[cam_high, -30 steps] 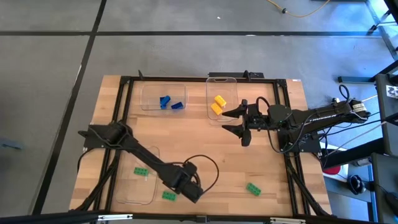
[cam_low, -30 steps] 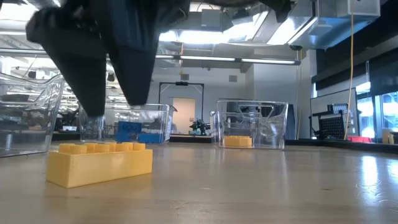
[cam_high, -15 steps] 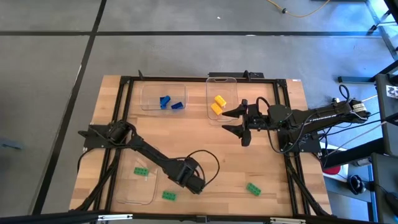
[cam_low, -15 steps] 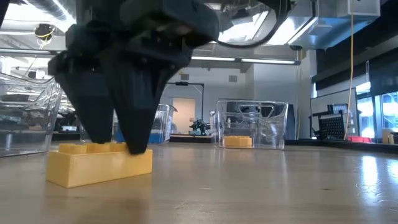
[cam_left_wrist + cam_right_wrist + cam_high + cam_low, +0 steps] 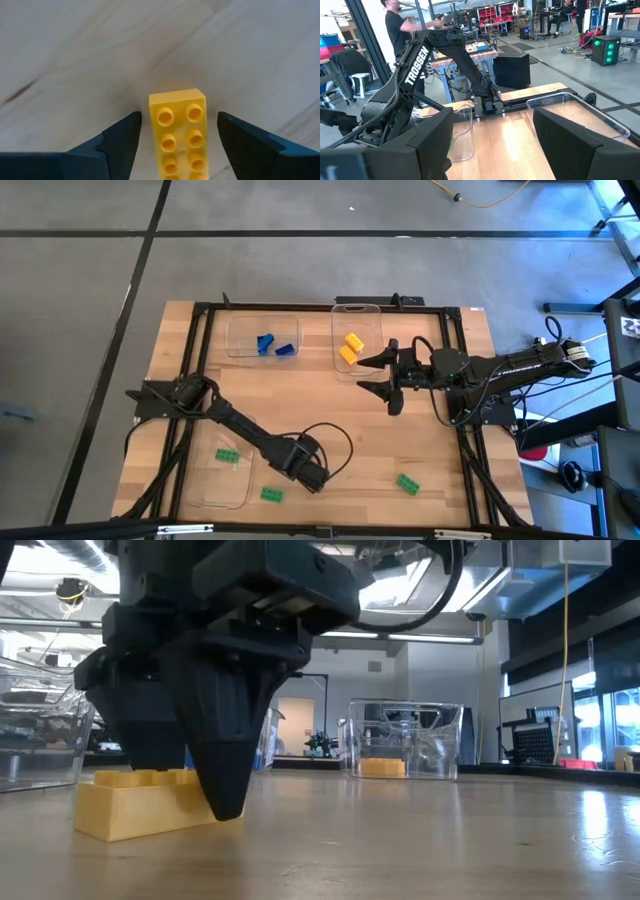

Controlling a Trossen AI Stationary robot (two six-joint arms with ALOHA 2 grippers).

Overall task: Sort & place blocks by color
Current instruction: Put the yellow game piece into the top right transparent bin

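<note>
The left gripper (image 5: 175, 145), jaws open and holding nothing, straddles a small yellow studded plastic brick (image 5: 180, 135) lying on the wooden table (image 5: 330, 420) near its front edge, apparently about to close and lift it, while the open right gripper (image 5: 385, 378) waits beside the clear plastic tray (image 5: 372, 315) of yellow bricks.

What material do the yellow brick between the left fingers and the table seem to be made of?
Yellow brick: probably moulded plastic, smooth, slightly glossy, with round studs. Table: looks like pale wood, matte, with visible grain lines and a dark streak.
</note>
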